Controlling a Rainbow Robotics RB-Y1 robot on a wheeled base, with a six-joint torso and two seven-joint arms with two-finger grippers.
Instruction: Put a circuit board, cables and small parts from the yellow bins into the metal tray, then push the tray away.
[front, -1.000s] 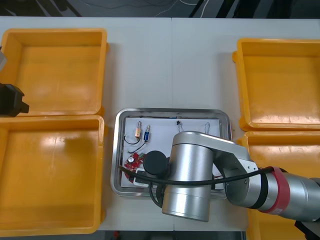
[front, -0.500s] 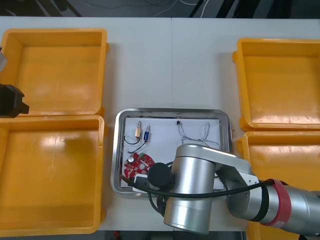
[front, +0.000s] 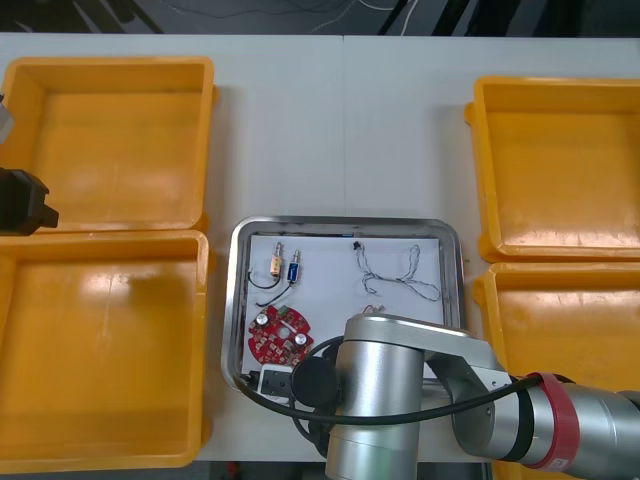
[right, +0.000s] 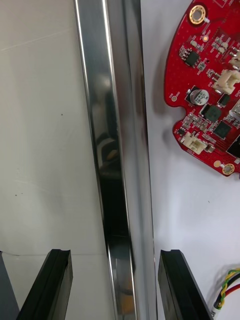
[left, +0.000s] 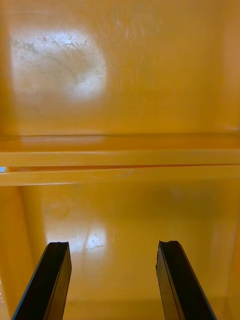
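The right tool (right: 115, 255) is released, its fingers astride the metal tray (front: 340, 222) rim at the tray's 6 o'clock. The tray, at the desk's (front: 400, 120) 6 o'clock, holds a circuit board (front: 280, 333), cables (front: 395, 272) and small metal parts (front: 285, 266). The left tool (left: 112, 245) is released over the yellow bins (front: 110, 62) at 9 o'clock.
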